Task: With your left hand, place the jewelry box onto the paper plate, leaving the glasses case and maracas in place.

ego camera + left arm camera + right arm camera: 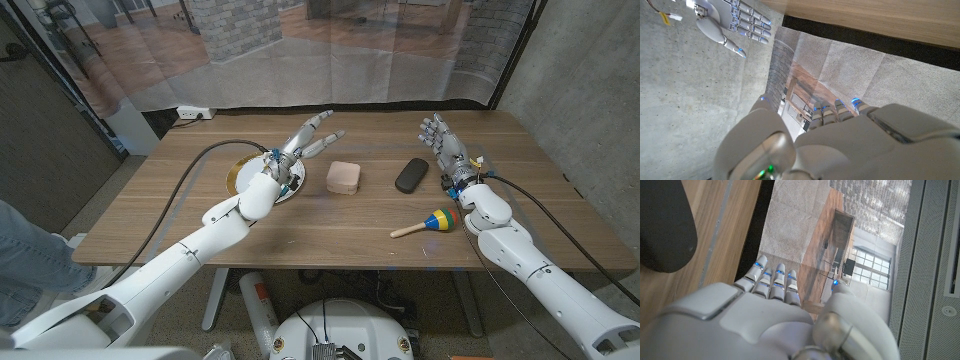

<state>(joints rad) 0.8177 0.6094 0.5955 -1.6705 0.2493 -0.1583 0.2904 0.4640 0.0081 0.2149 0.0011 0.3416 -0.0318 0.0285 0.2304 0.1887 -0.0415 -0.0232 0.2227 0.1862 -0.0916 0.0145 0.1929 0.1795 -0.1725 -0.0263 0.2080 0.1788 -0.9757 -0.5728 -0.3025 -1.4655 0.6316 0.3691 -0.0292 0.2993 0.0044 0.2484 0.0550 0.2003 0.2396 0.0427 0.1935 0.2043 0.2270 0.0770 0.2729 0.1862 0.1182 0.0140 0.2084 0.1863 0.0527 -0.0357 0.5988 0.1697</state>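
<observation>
Both hands hold nothing, fingers spread: left hand (300, 150) above the paper plate (240, 176), right hand (445, 148) (also in the left wrist view) beside the glasses case (411, 175). Jewelry box (343, 178) sits between plate and case; maraca (428, 223) lies nearer.

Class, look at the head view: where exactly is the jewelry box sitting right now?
The jewelry box sits on the wooden table near its middle, between the paper plate on the robot's left and the black glasses case on its right, untouched.
</observation>
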